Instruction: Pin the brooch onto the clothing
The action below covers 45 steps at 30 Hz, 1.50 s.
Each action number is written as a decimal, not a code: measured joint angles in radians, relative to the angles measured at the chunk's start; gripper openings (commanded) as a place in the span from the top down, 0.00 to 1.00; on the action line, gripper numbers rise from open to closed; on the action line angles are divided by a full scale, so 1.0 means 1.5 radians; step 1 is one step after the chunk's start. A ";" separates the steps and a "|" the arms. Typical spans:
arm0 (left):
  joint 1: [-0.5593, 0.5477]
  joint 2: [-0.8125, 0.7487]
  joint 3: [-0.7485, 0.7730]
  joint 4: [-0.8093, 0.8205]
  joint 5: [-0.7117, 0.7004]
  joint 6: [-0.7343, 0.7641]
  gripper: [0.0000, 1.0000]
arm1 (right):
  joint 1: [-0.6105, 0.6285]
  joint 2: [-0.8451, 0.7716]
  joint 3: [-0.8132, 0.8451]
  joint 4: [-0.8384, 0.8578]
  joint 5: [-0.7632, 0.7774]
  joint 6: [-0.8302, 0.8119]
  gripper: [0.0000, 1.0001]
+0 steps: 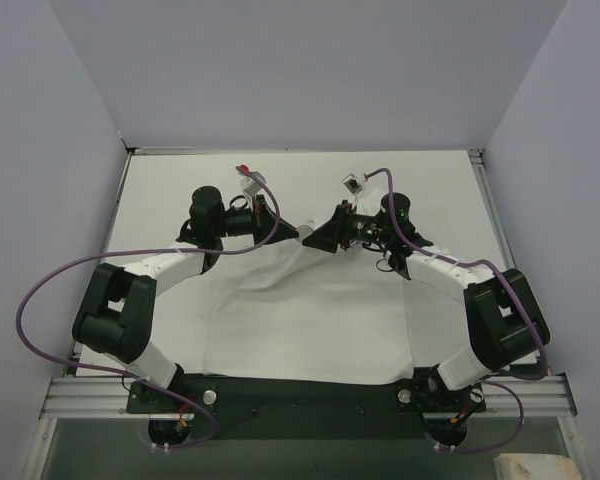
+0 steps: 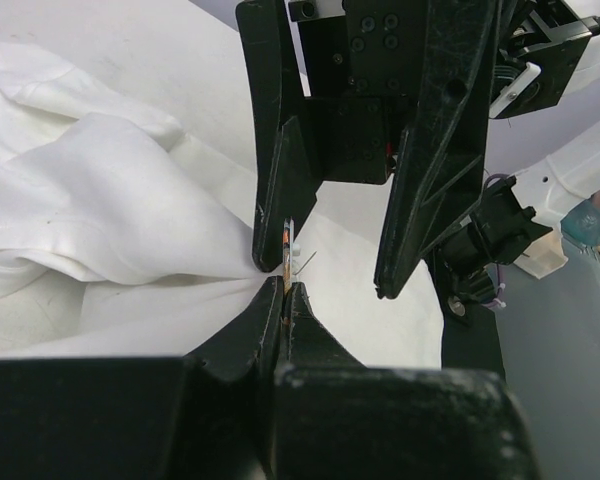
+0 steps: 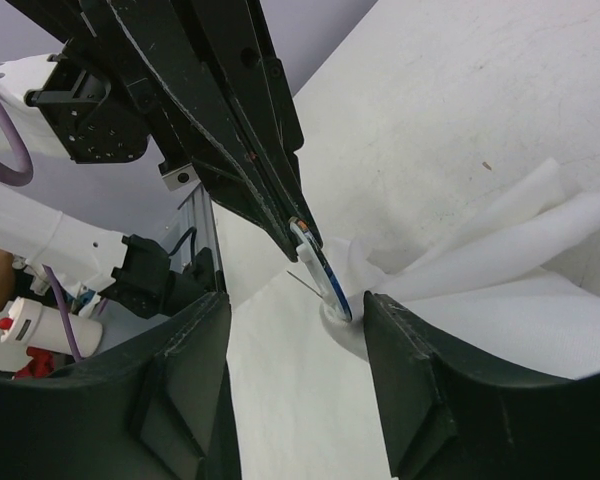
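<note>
The white T-shirt (image 1: 310, 320) lies spread on the table, bunched at its far edge; its print is hidden. Both grippers meet there. My left gripper (image 1: 300, 232) is shut on the brooch (image 2: 287, 245), a thin disc seen edge-on in both wrist views. In the right wrist view the brooch (image 3: 320, 268) shows a white and dark blue side, an orange spot by the fingertips and a thin pin sticking out. Its lower end touches a raised fold of shirt (image 3: 400, 275). My right gripper (image 3: 295, 300) is open, its fingers either side of the brooch and fold.
Small white parts (image 1: 248, 180) (image 1: 352, 184) sit on the grippers. A bottle with a red cap (image 3: 20, 325) stands off the table's side. An aluminium rail (image 1: 300, 400) runs along the near edge. Pale grey walls enclose the table.
</note>
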 measured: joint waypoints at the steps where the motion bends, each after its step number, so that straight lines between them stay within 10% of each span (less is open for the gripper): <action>1: 0.000 0.000 0.000 0.001 0.000 -0.002 1.00 | 0.000 0.000 0.000 0.000 0.000 -0.001 0.50; 45: -0.008 -0.009 0.012 -0.075 -0.007 0.057 1.00 | 0.008 0.047 0.038 -0.035 -0.002 -0.004 0.83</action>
